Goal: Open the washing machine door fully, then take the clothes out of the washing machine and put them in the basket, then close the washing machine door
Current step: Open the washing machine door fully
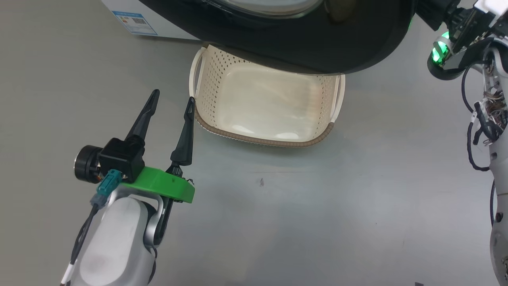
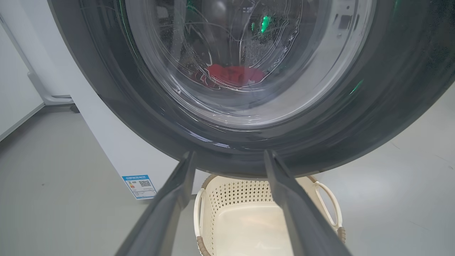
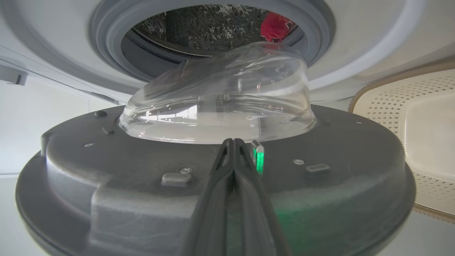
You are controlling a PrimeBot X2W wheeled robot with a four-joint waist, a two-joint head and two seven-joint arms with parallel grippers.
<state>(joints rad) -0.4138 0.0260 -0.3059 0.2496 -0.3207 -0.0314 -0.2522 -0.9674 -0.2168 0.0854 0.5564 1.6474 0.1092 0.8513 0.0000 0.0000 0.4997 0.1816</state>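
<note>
Washing machine door [image 1: 301, 43] stands swung part-way out from the washing machine [image 1: 174, 29], its glossy black rim overhanging the far side of the basket [image 1: 262, 140] in the head view. Right gripper [image 3: 233, 142]: fingers pressed flat together, nothing held, tips set at the door's grey inner face just below the glass bowl [image 3: 217, 96]. Whether they bear on the plastic or hang just off it cannot be told. Closed fingers make a stiff prod, so this reads as a push from inside the gap to swing the door wider; opening looks like the step in hand, not finished. Left gripper [image 1: 174, 95]: jaws spread as wide as they go, empty, hovering well above the floor [image 1: 317, 222] just beside the basket's near-left corner, fingers aimed at the door's outer face. Probably parked ready, out of the door's swing. Clothes [image 3: 275, 26] lie in the drum [image 3: 199, 25], a red bundle at the edge of the opening behind the grey seal [image 3: 106, 42]; the left wrist view also shows that red through the glass. Basket empty, set on the floor directly before the machine, likely so garments drop a short way. Risk: the door sweeping above the basket may clip its rim.
</note>
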